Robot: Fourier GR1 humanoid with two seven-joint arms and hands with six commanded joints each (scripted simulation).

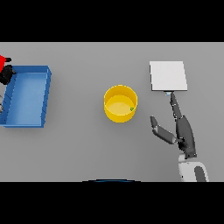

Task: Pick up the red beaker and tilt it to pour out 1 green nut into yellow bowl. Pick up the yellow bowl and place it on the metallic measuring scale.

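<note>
Head view: the right hand (181,129), fingers spread and holding nothing, sits at four o'clock of the bowl (120,103). At nine, the left hand (6,74) grips the beaker (3,61). A one-sided grab could tip the nut (131,109) out.

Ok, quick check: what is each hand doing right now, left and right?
Left hand: at the far left edge beside the red beaker; grip cannot be told.
Right hand: open, fingers straight, holding nothing, below the metallic measuring scale.

- One view only, from the robot's head, looking steeply down at the grey table (87,148).
- It sits well back, taking in the blue tray (26,96) at far left and the scale (168,75) at right.
</note>
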